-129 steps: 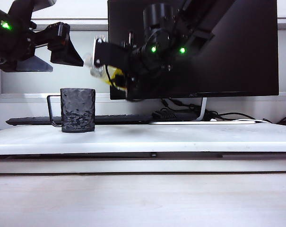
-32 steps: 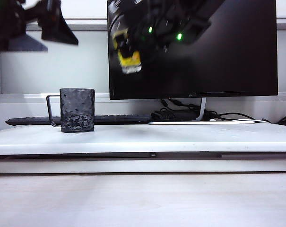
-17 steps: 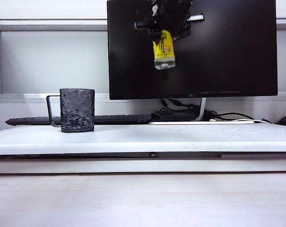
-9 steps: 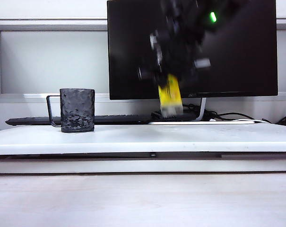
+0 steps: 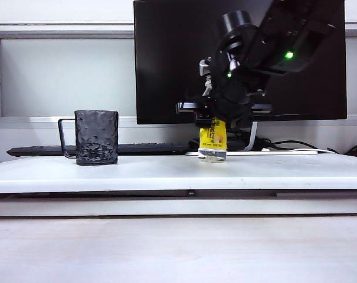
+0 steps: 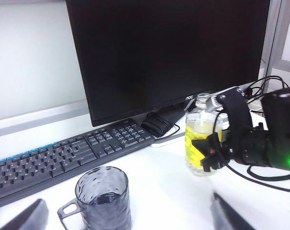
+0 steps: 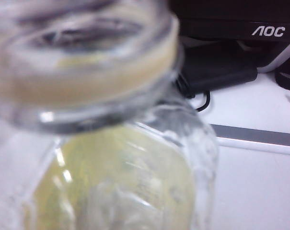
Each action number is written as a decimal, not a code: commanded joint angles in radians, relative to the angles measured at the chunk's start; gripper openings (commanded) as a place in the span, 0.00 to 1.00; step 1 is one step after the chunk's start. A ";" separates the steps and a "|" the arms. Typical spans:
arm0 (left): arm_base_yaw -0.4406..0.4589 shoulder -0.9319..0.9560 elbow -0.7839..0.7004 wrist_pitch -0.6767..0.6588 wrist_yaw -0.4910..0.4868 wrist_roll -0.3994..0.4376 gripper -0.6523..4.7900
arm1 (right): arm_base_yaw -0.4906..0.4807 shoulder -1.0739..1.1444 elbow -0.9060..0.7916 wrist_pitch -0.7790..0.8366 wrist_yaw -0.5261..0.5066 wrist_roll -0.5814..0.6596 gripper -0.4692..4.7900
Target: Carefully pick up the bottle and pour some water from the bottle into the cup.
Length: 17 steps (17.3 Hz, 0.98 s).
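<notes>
Bottle (image 5: 213,139), small clear plastic w/ yellow label, no cap, stands upright on white desk (image 5: 166,171), well to the side of the dark bumpy handled cup (image 5: 96,137); it sits beneath the black monitor (image 5: 166,59). Right claw (image 5: 220,118) pinches its upper body. Left claw (image 6: 125,218) spread, empty, drawn back from cup. Water (image 6: 104,199) already in cup, so prob. set-down step; next: release w/o tipping.

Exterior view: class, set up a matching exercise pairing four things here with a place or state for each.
Things:
1. bottle
2. cup
3. right claw
4. left claw

States:
A. standing alone, left on the desk
B. open, drawn back from the cup
C. upright on the desk, gripped
D. shut on the bottle

Pairs: 1-C, 2-A, 3-D, 4-B
</notes>
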 commanded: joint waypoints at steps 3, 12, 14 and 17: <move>0.002 0.000 0.003 0.008 -0.003 0.000 1.00 | 0.002 -0.002 -0.073 -0.013 -0.023 -0.079 0.41; 0.002 0.000 0.003 -0.037 -0.003 0.000 1.00 | 0.002 0.002 -0.082 -0.029 -0.026 -0.159 0.45; 0.002 0.000 0.003 -0.037 -0.003 0.000 1.00 | 0.002 0.002 -0.082 -0.041 -0.026 -0.169 0.50; 0.002 0.000 0.003 -0.038 -0.002 0.000 1.00 | 0.002 0.002 -0.083 -0.066 -0.026 -0.168 0.56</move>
